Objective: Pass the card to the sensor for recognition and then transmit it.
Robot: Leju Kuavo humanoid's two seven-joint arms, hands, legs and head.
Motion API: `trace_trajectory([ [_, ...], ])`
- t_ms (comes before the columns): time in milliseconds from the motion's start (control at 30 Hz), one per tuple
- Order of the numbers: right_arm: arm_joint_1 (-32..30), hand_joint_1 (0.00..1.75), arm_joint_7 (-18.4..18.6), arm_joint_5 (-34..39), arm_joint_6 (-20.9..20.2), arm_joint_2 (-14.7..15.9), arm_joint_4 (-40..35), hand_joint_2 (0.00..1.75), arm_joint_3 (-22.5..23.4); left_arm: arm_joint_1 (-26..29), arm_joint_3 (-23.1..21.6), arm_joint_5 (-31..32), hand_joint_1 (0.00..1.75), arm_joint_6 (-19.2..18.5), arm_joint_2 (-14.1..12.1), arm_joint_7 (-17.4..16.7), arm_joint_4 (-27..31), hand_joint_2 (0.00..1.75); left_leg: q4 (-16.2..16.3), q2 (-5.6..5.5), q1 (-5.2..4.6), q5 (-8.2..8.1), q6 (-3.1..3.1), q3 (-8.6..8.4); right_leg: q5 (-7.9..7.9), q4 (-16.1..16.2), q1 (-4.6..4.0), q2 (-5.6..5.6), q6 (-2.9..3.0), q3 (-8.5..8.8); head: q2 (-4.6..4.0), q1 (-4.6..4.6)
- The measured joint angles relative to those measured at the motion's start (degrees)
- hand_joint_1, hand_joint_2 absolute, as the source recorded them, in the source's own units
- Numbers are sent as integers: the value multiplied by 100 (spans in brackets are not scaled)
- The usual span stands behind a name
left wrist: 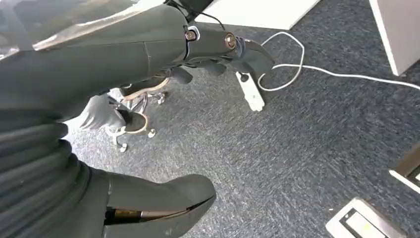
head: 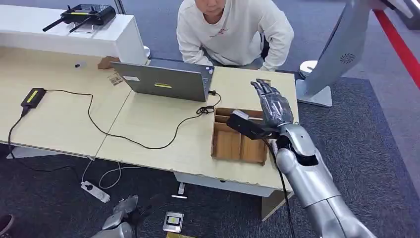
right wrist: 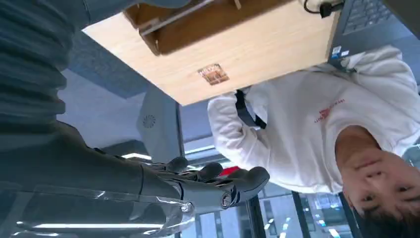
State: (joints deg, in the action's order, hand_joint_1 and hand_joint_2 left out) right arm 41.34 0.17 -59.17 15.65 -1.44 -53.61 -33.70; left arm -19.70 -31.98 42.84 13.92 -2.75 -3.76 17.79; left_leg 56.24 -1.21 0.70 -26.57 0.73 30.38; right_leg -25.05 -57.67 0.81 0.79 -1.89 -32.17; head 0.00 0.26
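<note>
Card lies on the tabletop beyond the tray, near the right hand's fingertips. Laptop's power adapter sits on the tabletop far from the right hand, cable attached. Right hand is raised over the wooden tray, fingers straight and apart, holding nothing. Left hand hangs low over the carpet, fingers open and extended, nothing in it. Laptop stands beyond the tray; a person sits behind it.
</note>
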Motion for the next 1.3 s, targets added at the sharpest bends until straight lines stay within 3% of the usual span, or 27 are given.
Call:
trace_trajectory([
  [700, 172, 0, -170, 151, 155, -278, 1042, 175, -11, -88, -33, -2, 0, -13, 90, -79, 0, 175, 0, 0, 0, 0, 0, 0, 0, 0, 0, 0, 0, 0, 0, -2],
  [1100, 592, 0, -566, 278, 321, -669, 1803, 175, -44, -45, -28, -345, 0, 4, 98, 188, 0, 175, 0, 0, 1, 0, 0, 1, 0, -2, -1, 0, 0, -1, 0, -2],
  [1300, 782, 0, -549, 310, 310, -772, 2111, 175, -87, -118, -31, -343, 0, -361, 98, 31, 0, 175, 0, 0, 0, 0, 0, 1, 0, -1, 0, 0, 0, 0, 0, 0],
])
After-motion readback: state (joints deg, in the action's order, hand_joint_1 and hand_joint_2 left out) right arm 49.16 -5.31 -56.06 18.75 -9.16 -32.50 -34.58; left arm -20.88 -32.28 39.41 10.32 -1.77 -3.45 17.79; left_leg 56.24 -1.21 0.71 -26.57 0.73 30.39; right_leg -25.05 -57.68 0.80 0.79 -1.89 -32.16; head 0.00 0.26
